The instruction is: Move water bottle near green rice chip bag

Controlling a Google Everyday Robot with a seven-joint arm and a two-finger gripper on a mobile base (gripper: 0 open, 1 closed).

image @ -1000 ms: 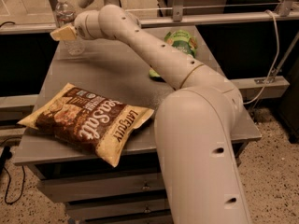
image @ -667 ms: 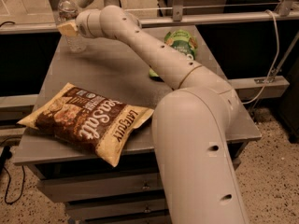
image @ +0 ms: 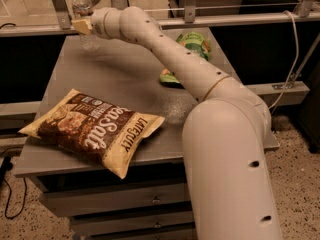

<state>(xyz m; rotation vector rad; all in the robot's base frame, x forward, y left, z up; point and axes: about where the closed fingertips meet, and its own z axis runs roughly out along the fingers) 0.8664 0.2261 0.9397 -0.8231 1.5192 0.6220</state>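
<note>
Far on tabletop (image: 125, 74), hand (image: 82, 25) seemingly touches upright water bottle (image: 80, 1).

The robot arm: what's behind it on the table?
A green chip bag, partly covered by the arm; its middle is hidden. The gripper is at the table's far corner, by the water bottle.
</note>
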